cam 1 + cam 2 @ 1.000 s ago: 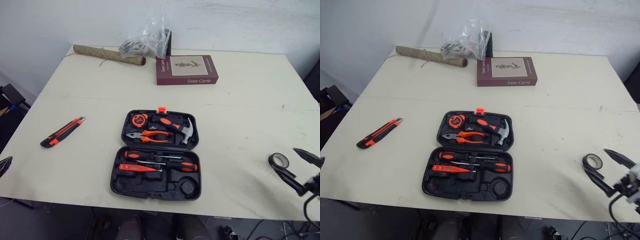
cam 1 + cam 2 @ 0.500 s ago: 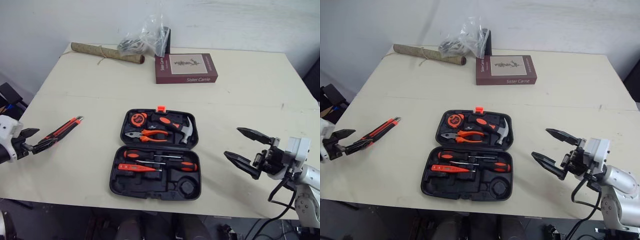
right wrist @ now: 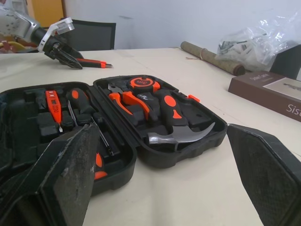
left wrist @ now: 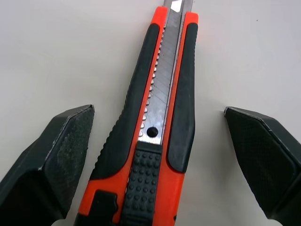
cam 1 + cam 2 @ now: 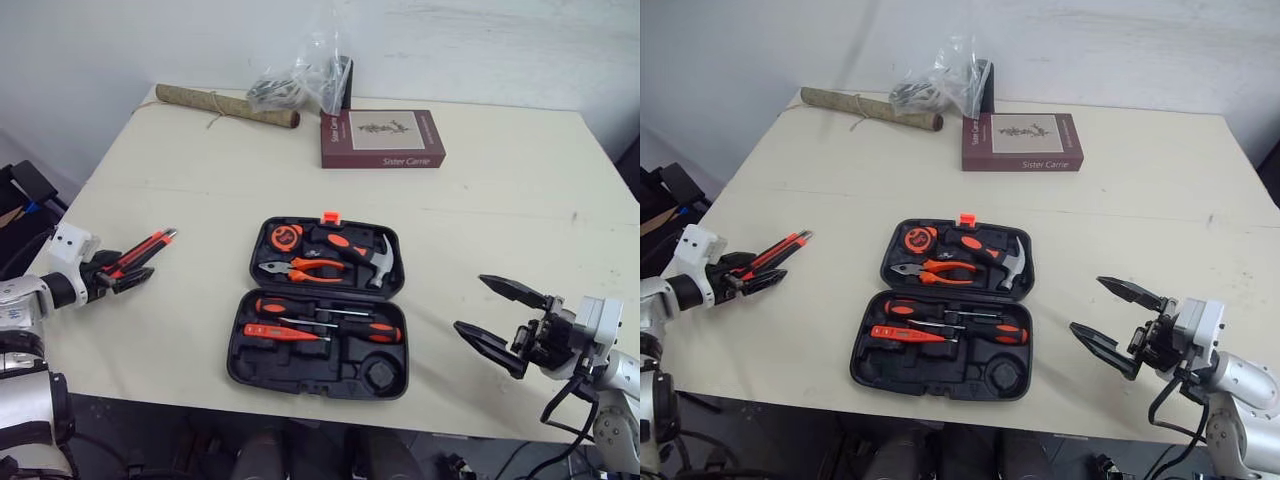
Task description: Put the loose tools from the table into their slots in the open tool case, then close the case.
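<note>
— How much room was there on the counter (image 5: 520, 200)?

— Plenty. The tool case (image 5: 320, 352) lay open in the middle, its near half close to the front edge. Bare surface ran on both sides of it, out to the left and right edges. The clutter sat at the far edge: a book (image 5: 383, 139), a paper roll (image 5: 225, 105) and a plastic bag (image 5: 305, 80), all well apart from the case.

— And the loose tool?

— The utility knife (image 5: 148, 246) lay flat near the left edge, well apart from the case, with open counter between them. Its tip pointed away from the robot.

— What was the left hand (image 4: 157, 110) doing?

— It was low at the knife's handle end, spread wide, with one finger (image 4: 61, 155) on each side of the handle. There was a clear gap on both sides, so it touched nothing.

— The right hand (image 5: 470, 302)?

— It was spread wide too, and empty. It hung over bare counter to the right of the case, near the front edge.

— Was the case full?

— No. A hammer (image 5: 372, 258), pliers (image 5: 300, 268) and a tape measure (image 5: 285, 237) sat in the far half, and screwdrivers (image 5: 330, 318) in the near half. The recesses along the near half's front row were vacant.
</note>
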You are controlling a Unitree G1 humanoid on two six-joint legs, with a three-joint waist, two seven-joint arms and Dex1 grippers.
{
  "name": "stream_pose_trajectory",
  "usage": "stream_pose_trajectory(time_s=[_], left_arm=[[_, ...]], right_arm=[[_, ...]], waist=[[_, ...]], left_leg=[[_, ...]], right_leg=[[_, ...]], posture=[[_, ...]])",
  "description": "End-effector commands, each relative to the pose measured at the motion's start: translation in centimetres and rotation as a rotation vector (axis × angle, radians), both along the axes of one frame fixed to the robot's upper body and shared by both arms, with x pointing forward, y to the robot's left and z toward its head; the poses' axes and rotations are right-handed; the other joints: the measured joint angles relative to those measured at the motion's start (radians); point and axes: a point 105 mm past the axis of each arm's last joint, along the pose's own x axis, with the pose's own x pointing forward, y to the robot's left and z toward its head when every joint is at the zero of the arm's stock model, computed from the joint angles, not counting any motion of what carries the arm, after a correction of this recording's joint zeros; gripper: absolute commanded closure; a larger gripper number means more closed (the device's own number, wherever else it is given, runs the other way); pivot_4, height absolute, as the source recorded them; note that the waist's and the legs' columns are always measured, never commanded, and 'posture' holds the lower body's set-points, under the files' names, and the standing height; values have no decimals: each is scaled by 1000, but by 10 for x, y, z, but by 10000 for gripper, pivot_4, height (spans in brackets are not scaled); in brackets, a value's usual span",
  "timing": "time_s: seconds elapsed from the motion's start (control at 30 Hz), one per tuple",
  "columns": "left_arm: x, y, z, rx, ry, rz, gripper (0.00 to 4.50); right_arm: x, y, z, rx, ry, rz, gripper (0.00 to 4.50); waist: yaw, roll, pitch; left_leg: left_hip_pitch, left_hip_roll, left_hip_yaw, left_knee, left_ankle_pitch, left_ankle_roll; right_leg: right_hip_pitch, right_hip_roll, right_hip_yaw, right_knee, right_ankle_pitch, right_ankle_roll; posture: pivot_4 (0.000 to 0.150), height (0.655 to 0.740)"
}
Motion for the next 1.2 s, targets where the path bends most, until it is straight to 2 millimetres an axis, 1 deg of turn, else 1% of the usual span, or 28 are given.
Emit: stream_pose_trajectory(time_s=[0.03,0.1,0.17,0.2,0.23,0.3,0.4,0.5,0.6,0.67,0.73,0.8,0.87,0.9,0.93,1.0,1.1,1.2], left_arm=[[-2,-5,-11,-13,74,-17,5700],[-7,-5,-15,-19,103,-36,12894],[-15,-1,-20,-27,129,-32,21549],[-19,3,-22,-23,139,-18,26606],[-23,6,-22,-17,134,-17,29143],[-26,7,-13,-29,67,-37,29149],[-28,-3,17,-7,-118,-107,29149],[-41,-18,49,13,-259,-184,29149],[-61,-45,74,46,-351,-299,29149],[-80,-72,83,87,-354,-419,29149],[-98,-105,85,141,-332,-565,29149],[-109,-129,85,156,-304,-666,29149],[-120,-163,83,145,-277,-814,29149],[-125,-174,82,143,-270,-865,29149],[-131,-186,77,166,-237,-929,29149],[-140,-203,68,210,-176,-1018,29149],[-146,-220,55,286,-109,-1110,29149],[-146,-228,42,379,-68,-1163,29149]], right_arm=[[-1,0,4,-1,-28,-1,0],[-1,1,4,0,-32,-6,0],[0,2,5,3,-38,-13,0],[1,2,5,4,-38,-16,0],[1,3,5,4,-37,-16,0],[2,5,6,4,-35,-14,0],[6,8,9,2,-39,-15,0],[8,8,11,-5,-36,-14,0],[8,7,12,-23,-24,-3,0],[8,6,13,-36,-13,8,0],[7,6,12,-54,2,33,0],[6,7,11,-67,11,58,0],[3,10,16,-61,-14,92,0],[2,11,17,-59,-17,109,0],[-4,14,17,-81,-18,154,0],[-16,17,13,-114,10,232,0],[-31,20,4,-141,51,319,0],[-41,24,-2,-148,80,383,0]], waist=[[7,0,0],[7,0,0],[5,0,0],[4,0,0],[2,1,-1],[-10,2,-1],[-24,2,-1],[-24,1,0],[-22,0,0],[-20,0,0],[-19,1,0],[-17,1,0],[-16,1,0],[-17,1,0],[-18,2,1],[-18,3,2],[-18,4,2],[-18,5,2]], left_leg=[[0,0,0,0,0,0],[0,0,0,0,0,0],[0,-1,0,0,0,0],[0,0,0,0,0,0],[0,0,0,0,0,0],[1,0,1,0,0,0],[1,1,0,0,0,0],[0,2,0,-1,0,-1],[-1,2,-2,-1,0,-1],[-1,1,-2,-1,0,-1],[0,0,-2,-1,0,0],[0,0,-2,-1,-1,1],[0,0,-2,-1,0,0],[0,0,-2,-1,0,0],[1,0,-2,-1,0,0],[1,1,-2,-2,0,-1],[1,1,-2,-3,0,-1],[1,1,-2,-3,1,-1]], right_leg=[[0,0,0,0,0,0],[0,0,0,0,0,0],[0,0,0,0,0,0],[0,0,0,0,0,0],[0,0,0,0,0,0],[0,0,1,0,0,0],[0,0,1,0,0,0],[-1,0,1,0,0,0],[-1,0,1,-1,0,0],[0,0,1,-1,0,0],[2,-1,1,-2,0,0],[3,-1,1,-3,0,0],[3,-1,2,-3,0,0],[3,0,1,-4,0,0],[4,0,2,-4,0,0],[4,1,2,-4,0,0],[3,2,2,-5,0,0],[4,3,3,-5,0,0]], posture=[[1500,7400],[1500,7400],[1500,7400],[1500,7400],[1500,7400],[1500,7400],[1500,7400],[1500,7400],[1500,7400],[1500,7400],[1500,7400],[1500,7400],[1500,7400],[1500,7400],[1500,7400],[1500,7400],[1500,7400],[1500,7400]])
